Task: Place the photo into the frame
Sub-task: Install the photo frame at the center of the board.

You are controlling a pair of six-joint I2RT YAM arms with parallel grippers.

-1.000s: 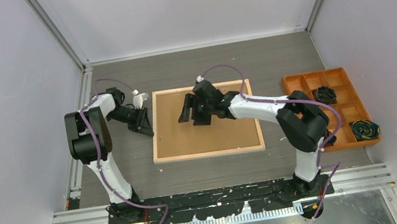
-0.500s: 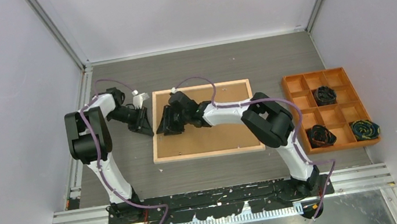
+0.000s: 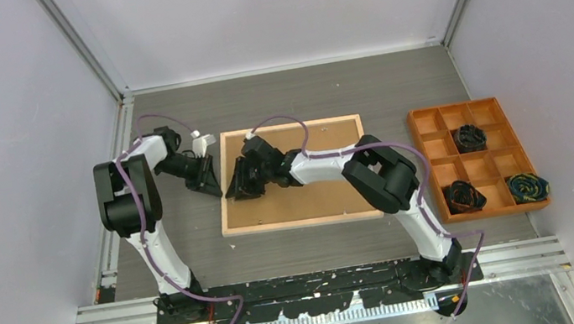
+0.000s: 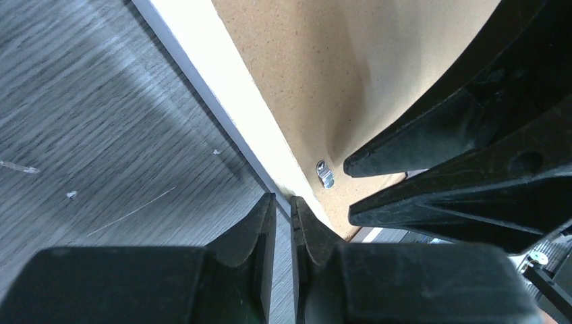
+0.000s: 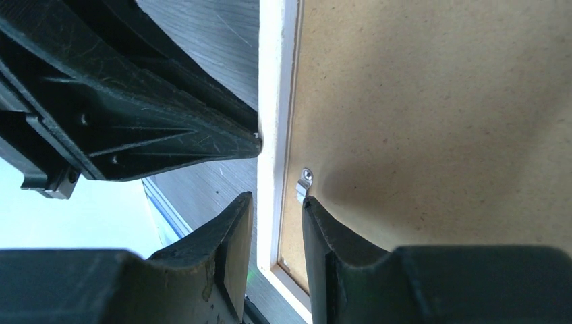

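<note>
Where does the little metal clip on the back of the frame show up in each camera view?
Top view: not visible; the right arm covers that part of the frame.
Left wrist: clip just right of centre.
Right wrist: clip at centre.
Shared landmark: the frame's pale left rail.

left arm point(image 3: 157, 252) and right arm point(image 3: 319, 164), white links, black joints, looping purple cables point(image 3: 273, 119), scuffed black wedge-shaped left hand point(image 4: 282, 200)

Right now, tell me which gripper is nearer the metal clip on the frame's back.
Right gripper: over the frame's edge, beside the clip. Left gripper: outside that edge.
</note>
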